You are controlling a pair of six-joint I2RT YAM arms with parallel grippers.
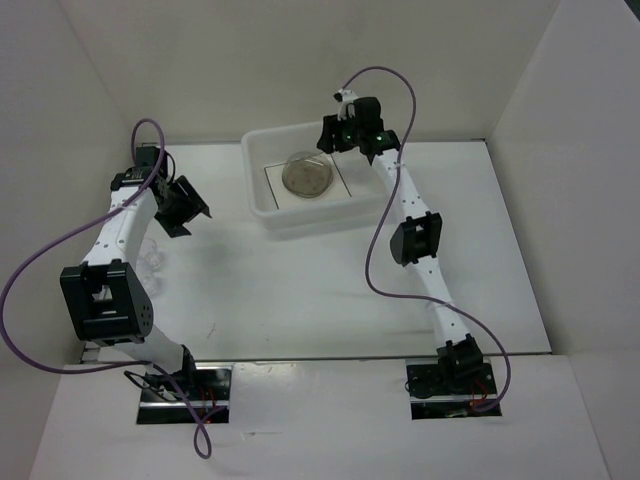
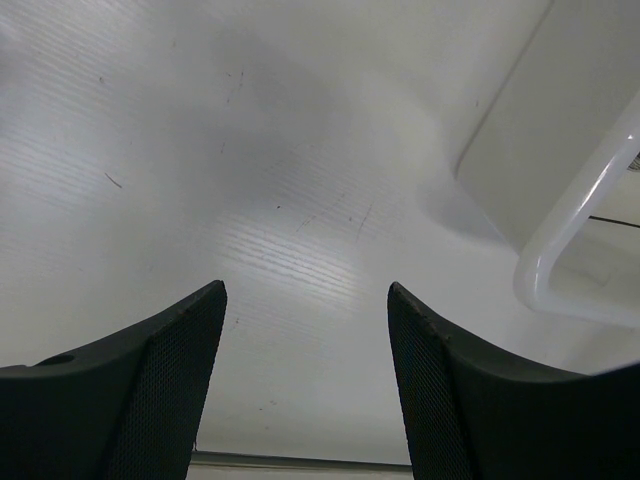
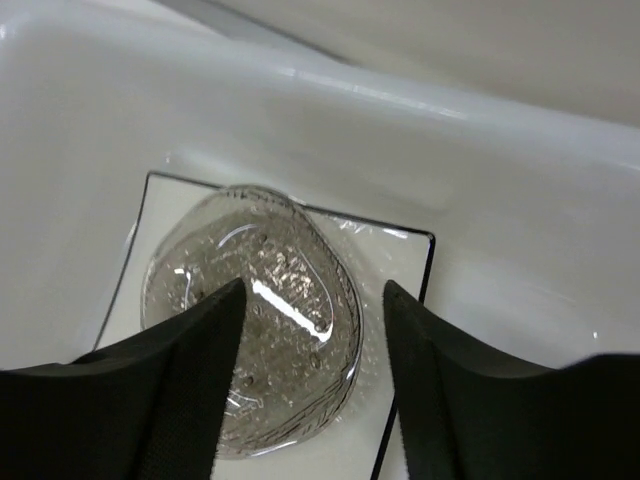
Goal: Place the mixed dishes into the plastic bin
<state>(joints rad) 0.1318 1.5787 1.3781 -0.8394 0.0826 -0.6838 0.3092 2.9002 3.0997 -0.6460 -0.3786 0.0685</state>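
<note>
Right tool (image 3: 313,290) parted, empty, over speckled dish (image 3: 285,250) in plastic bin (image 3: 500,150) | left tool (image 2: 307,290) parted, empty

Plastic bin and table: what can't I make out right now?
1. Top external: clear shapes beside the left arm, too faint to identify or count.
2. Right wrist: the right claw hides the near edge of the speckled dish on the square plate; single or stacked, unclear.
3. Left wrist: frame edge cuts off the plastic bin beyond one rim corner.
</note>
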